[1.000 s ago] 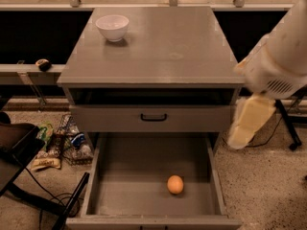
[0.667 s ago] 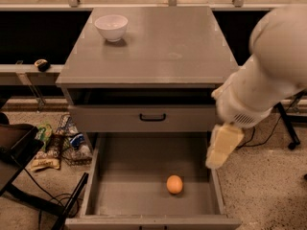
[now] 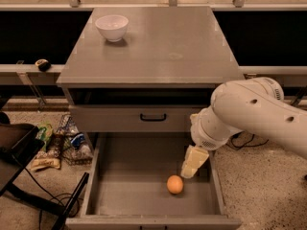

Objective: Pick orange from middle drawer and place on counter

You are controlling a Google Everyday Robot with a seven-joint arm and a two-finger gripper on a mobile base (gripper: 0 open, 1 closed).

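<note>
**Pincer now over the drawer, orange just below its tip**

Over the last second I have watched the gripper (image 3: 189, 169) swing in from outside the cabinet's right flank. It now hangs inside the outline of the open middle drawer (image 3: 129, 176), close to its right wall and pointing down and to the left. That puts the reach phase nearly behind me. I judge that a short drop toward the fruit, then the grasp, is what remains before any lift.

I cannot tell whether the pincer is spread or pressed together; it reads as one pale wedge from here. It carries nothing and I see it touching nothing.

The orange (image 3: 175, 184) sits just below and to the left of the pincer's tip, near but apart. It rests on the bare drawer floor where it lay a second ago.

Behind the pincer, the white arm (image 3: 249, 114) bulks up and to the right. Above the pincer is the closed drawer front (image 3: 153, 117) with its black handle. Higher still is the counter (image 3: 158, 42), where the orange must end up, with a white bowl (image 3: 112, 27) at its far left corner, unmoved.
</note>
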